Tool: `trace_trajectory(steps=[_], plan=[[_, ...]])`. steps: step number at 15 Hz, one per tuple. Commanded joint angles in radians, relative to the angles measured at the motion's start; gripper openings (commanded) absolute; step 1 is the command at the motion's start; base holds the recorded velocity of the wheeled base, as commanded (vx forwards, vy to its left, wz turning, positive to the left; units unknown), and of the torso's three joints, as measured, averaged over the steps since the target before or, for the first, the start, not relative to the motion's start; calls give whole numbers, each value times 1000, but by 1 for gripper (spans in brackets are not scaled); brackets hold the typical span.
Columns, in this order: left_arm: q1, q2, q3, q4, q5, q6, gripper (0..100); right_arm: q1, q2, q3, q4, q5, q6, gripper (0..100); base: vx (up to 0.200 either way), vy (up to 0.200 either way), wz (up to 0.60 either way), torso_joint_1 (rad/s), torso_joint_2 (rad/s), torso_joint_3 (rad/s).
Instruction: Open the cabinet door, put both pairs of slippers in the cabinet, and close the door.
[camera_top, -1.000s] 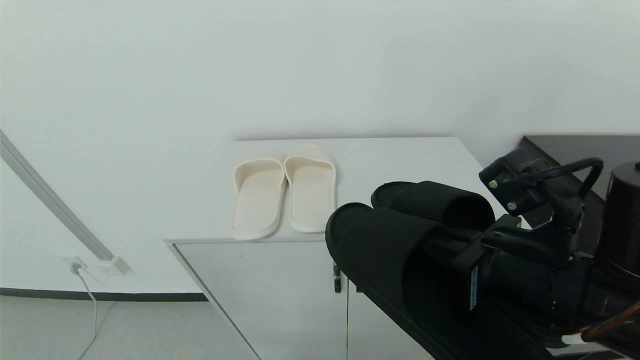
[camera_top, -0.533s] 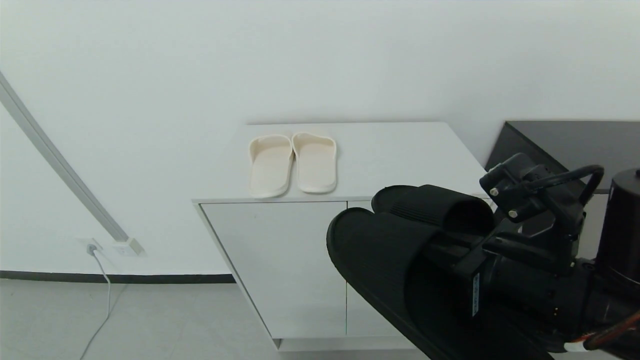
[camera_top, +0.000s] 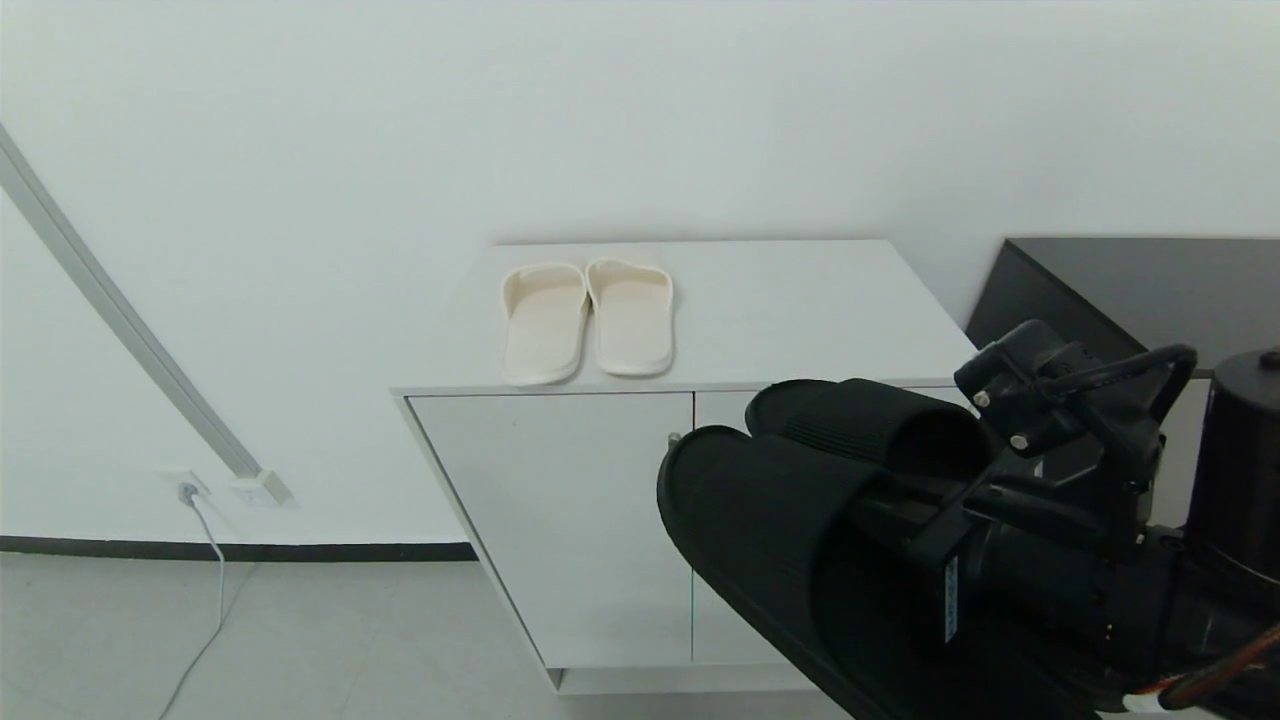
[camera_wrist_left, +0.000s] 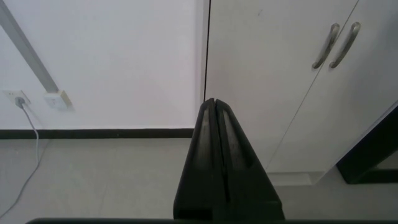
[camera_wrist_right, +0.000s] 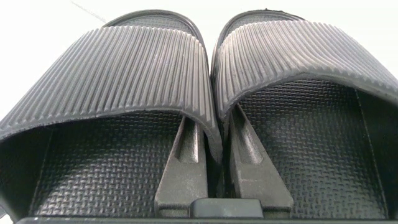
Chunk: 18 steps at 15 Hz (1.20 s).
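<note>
The left gripper (camera_wrist_left: 214, 107) hangs with its two dark fingers pressed flat together, nothing between them. Beyond it stands the white cabinet (camera_wrist_left: 273, 81), both doors closed, two metal handles (camera_wrist_left: 325, 46) side by side at the seam. A socket (camera_wrist_left: 17, 98) with a cable (camera_wrist_left: 32, 152) sits on the wall above the black baseboard (camera_wrist_left: 93, 133) and grey floor (camera_wrist_left: 93, 180)

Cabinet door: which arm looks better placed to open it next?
Probably left. The left gripper is empty, shut, and faces the left edge of the cabinet, with the door handles off to the upper right. The right gripper is clamped on the black slippers, so it's occupied.
</note>
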Motion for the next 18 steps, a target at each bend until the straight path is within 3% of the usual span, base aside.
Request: trace_trajectory(steps=[1, 8, 18], plan=[[0, 2, 0, 0, 0, -1, 0, 0, 3, 0, -1, 0, 0, 0, 0, 0, 0, 0, 0, 0], [0, 2, 0, 0, 0, -2, 0, 0, 5, 12, -1, 1, 0, 0, 0, 0, 0, -13, 28, 18], [0, 2, 2, -2, 3, -1, 0, -4, 6, 31, -2, 15, 2, 0, 0, 0, 0, -187, 482, 289]])
